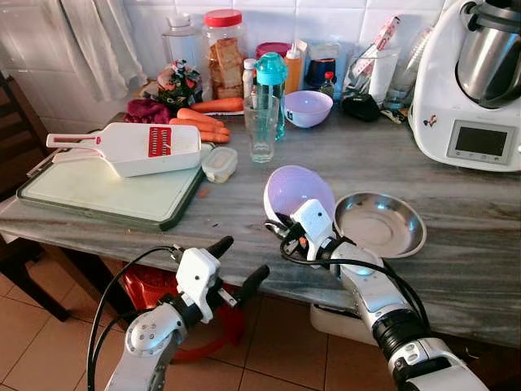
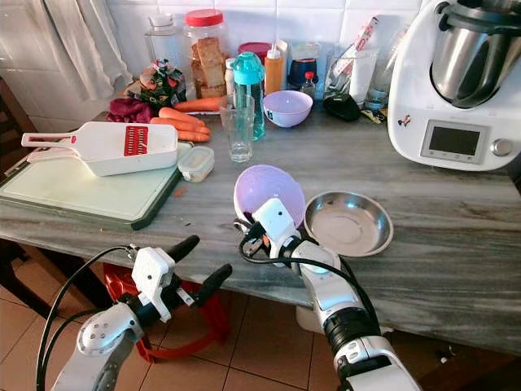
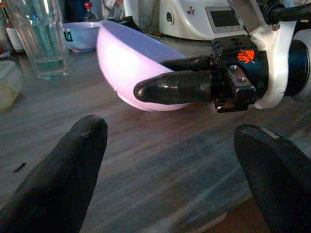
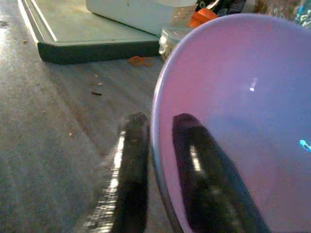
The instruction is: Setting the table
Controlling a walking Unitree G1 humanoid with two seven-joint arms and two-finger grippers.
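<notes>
Fingers of the right gripper [image 1: 283,221] are clamped on the rim of the lilac bowl [image 1: 298,192], one inside and one outside, as the right wrist view makes plain. The bowl is held tilted on the worktop [image 1: 456,228], beside the steel dish [image 1: 379,224]. Behind stand a kitchen machine [image 1: 468,90], cut off at the frame edge, a green board [image 1: 106,189] carrying a white slicer [image 1: 134,148], a glass [image 1: 262,129] and a second bowl [image 1: 308,107]. Fingers of the left gripper [image 1: 236,265] are spread apart, over the worktop's front edge. From the left wrist view the bowl's underside is seen low against the worktop; whether it touches cannot be told.
</notes>
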